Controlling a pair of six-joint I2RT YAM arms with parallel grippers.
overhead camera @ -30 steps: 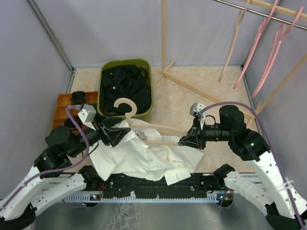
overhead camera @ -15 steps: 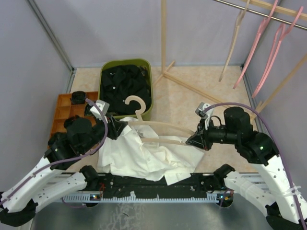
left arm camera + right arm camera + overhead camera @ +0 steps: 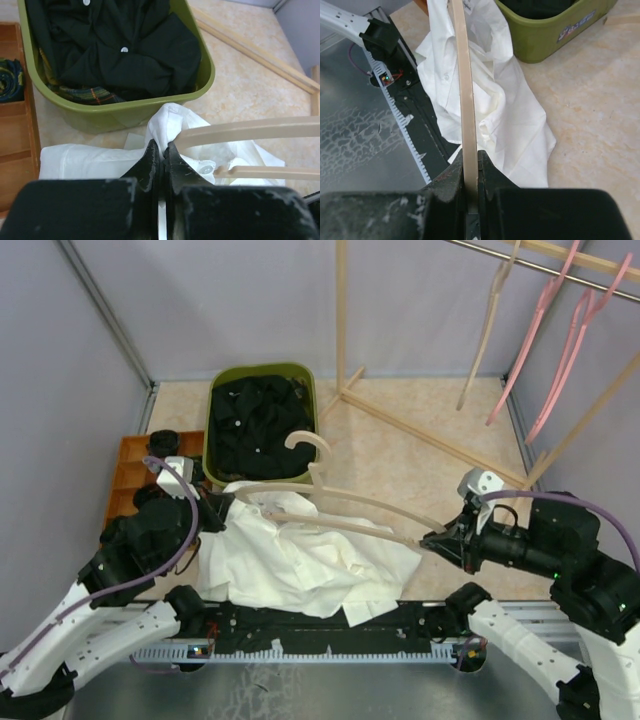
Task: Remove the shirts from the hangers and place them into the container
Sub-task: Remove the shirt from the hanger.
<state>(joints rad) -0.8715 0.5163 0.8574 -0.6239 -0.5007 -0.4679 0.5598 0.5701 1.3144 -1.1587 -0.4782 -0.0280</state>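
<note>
White shirt (image 3: 300, 565) lies crumpled along the near edge of the desk (image 3: 420, 440), left of the middle, with its hem spilling over that edge onto the black rail. It sits just in front of the container (image 3: 115, 117), which stands toward the far-left corner and already holds a black shirt (image 3: 125, 55).

My left pincer (image 3: 160, 150) is clamped on a fold of white cloth by the collar, right where the beige hanger (image 3: 345, 500) enters the shirt. My right pincer (image 3: 471, 160) is clamped on the far tip of the hanger's arm, toward the right edge.

As I read it, the step in hand is sliding the hanger out. I would pin the cloth with the left and draw the right along the line of the arm toward the right edge, not upward, so the shoulder slips off rather than bunching. A button sits close to the lower bar in the left wrist view and could catch, so I would go slowly. The hook points at the container and should be kept clear of its rim.
</note>
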